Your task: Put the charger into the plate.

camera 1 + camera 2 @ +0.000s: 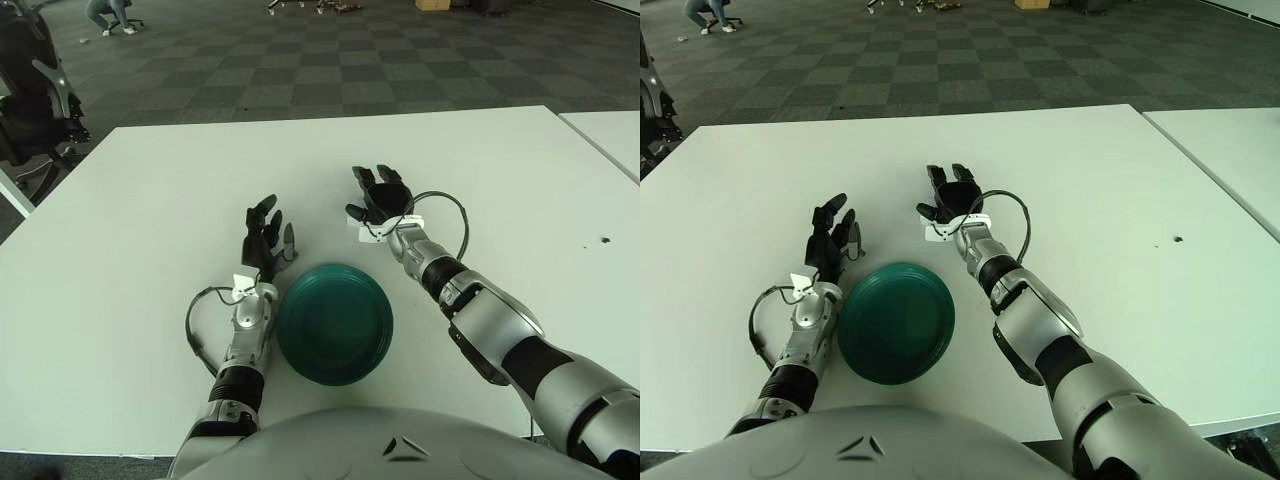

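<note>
No writing or brand mark can be read on anything in view; the small white tags at each wrist are too small to show any lettering.

There is one plate (334, 322), two robot hands, and one white surface (140, 210) that carries them; a second white surface (605, 140) shows at the 3 o'clock edge, apart from the first by a narrow gap.

The plate is round, dark teal green and shallow, and lies flat near the 6 o'clock edge of the surface, just ahead of the robot's body. Nothing lies in it.

The left robot hand (264, 238) shows at about 10 o'clock from the plate, just beside its rim, with its black fingers apart and stretched forward, holding nothing.

The right robot hand (378, 197) is at about 1 o'clock from the plate, a little apart from it, palm turned up toward the camera, fingers spread. A small white piece (368, 232) sits at its wrist; this is a part of the robot hand. No object that could be the charger shows on the surface.

A black cable (452, 215) loops from the right wrist toward 3 o'clock.
</note>
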